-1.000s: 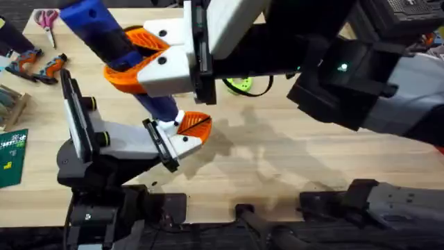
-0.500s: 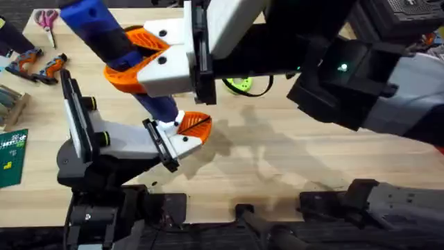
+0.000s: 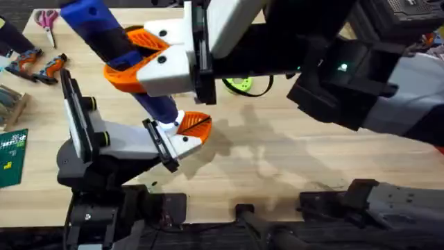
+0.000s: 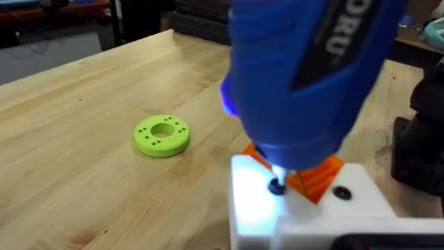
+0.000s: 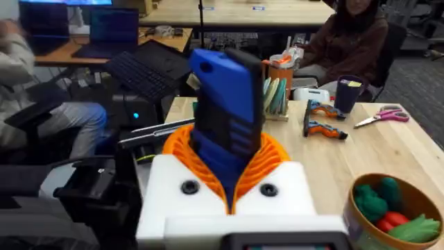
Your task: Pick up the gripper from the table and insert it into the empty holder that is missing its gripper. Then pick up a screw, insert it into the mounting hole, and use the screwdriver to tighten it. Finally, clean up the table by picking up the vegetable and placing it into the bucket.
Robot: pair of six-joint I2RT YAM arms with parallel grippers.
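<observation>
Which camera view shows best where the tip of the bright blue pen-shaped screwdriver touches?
The left wrist view: the bright blue pen-shaped screwdriver meets a dark screw head on the white block. Overhead shows its body; the right wrist shows its rear.

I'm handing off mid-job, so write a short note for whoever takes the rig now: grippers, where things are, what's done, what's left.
Right gripper: shut on the screwdriver.
Left gripper: white holder with orange tip fitted, lying under the screwdriver's tip; shut.
Screwdriver tip sits on a dark screw in the holder, lit.
Bucket holds green and red vegetables.
Done: tip inserted, screw placed.
Left: finish tightening, put the screwdriver down, check for a leftover vegetable.
</observation>
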